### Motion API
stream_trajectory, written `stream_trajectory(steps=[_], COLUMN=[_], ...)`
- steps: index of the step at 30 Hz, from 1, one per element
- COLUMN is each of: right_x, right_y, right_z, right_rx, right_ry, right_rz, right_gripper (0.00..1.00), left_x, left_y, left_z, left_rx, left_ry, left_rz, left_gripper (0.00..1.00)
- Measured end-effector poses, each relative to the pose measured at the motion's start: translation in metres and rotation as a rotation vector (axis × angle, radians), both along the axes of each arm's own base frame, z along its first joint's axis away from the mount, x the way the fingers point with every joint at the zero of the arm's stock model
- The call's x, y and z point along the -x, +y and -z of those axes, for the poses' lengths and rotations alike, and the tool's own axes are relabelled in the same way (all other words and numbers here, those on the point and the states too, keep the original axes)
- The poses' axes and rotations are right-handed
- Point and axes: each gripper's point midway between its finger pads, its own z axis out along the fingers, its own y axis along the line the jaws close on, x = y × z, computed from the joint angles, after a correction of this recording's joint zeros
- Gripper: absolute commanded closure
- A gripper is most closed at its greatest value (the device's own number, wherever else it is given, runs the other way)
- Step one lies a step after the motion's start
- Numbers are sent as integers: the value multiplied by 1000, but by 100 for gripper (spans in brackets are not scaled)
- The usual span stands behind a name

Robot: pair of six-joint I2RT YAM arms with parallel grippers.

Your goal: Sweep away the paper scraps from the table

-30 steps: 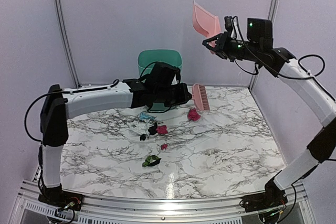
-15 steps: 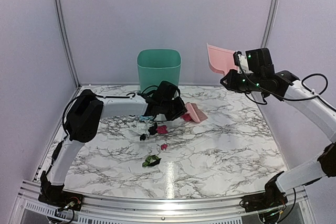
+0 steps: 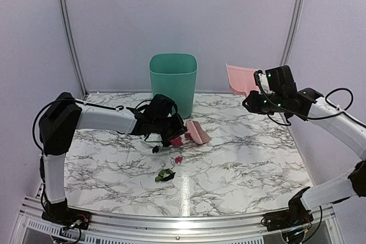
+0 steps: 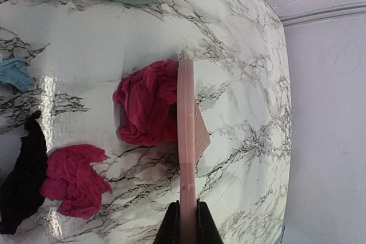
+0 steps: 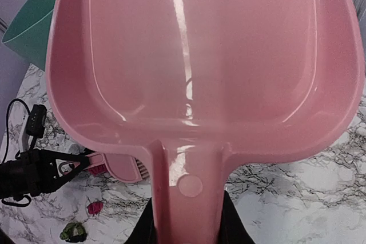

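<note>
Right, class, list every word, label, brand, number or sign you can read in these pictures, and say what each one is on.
None: no readable text shows in any view.
The pink dustpan carries only a blank round mark on its handle.
The pink brush, green bin, marble table and paper scraps show no print.

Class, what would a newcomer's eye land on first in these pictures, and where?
The pink dustpan, held aloft by the right gripper over the far right of the table. Then the pink brush in the left gripper, set against a magenta paper scrap mid-table, before a green bin.
</note>
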Motion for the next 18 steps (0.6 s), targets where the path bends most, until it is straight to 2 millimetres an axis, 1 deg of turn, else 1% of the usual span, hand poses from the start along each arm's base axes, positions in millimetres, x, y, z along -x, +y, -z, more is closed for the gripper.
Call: stream_trajectory(steps=[3,9,11,14,16,18], right_x=[3,17,23,35,45,52], right_y=[0,4,10,26,37,43], right_z=[6,30,34,38,45,54], right_rx=[7,20,30,58,80,102], right_ry=[10,69,82,90,113,141], right_rz=[-12,-52,-77,-136,-177,-203], right_gripper=[100,100,100,100,100,100], left_x=[7,25,33,41,46,51], left_y=[13,49,64,79,92,105], left_z=[-7,-13,-14,-17,-21,-26], left_rx=[-20,-100,-135,-177,-213,-247], left_ry=[-19,-58,-71,-91,-108,-130], left_rz=[3,1,0,-1,-3,-9], left_gripper=[100,100,100,100,100,100])
